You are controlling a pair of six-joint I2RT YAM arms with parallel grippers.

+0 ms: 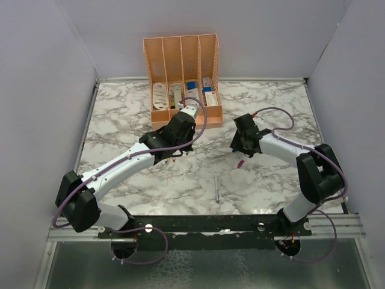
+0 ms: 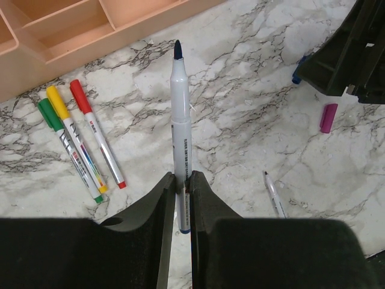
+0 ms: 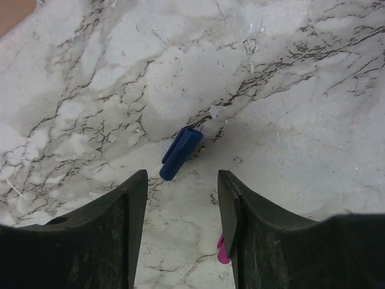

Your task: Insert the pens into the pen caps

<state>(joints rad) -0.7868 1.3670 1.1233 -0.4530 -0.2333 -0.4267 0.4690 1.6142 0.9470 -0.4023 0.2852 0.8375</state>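
My left gripper (image 2: 182, 177) is shut on a grey-white pen (image 2: 180, 114) whose dark blue tip points away from the wrist. Three pens with green, yellow and red caps (image 2: 78, 129) lie side by side to its left. One uncapped pen (image 1: 216, 186) lies on the marble near the middle front. My right gripper (image 3: 183, 192) is open just above the table. The blue pen cap (image 3: 180, 153) lies a little ahead of its fingertips. The magenta pen cap (image 3: 222, 250) is half hidden behind the right finger and also shows in the top view (image 1: 240, 163).
A peach organizer (image 1: 180, 78) with white and blue boxed items stands at the back centre, close behind my left gripper (image 1: 174, 158). White walls close in the table on three sides. The arm bases sit on a black rail (image 1: 204, 223) at the front edge.
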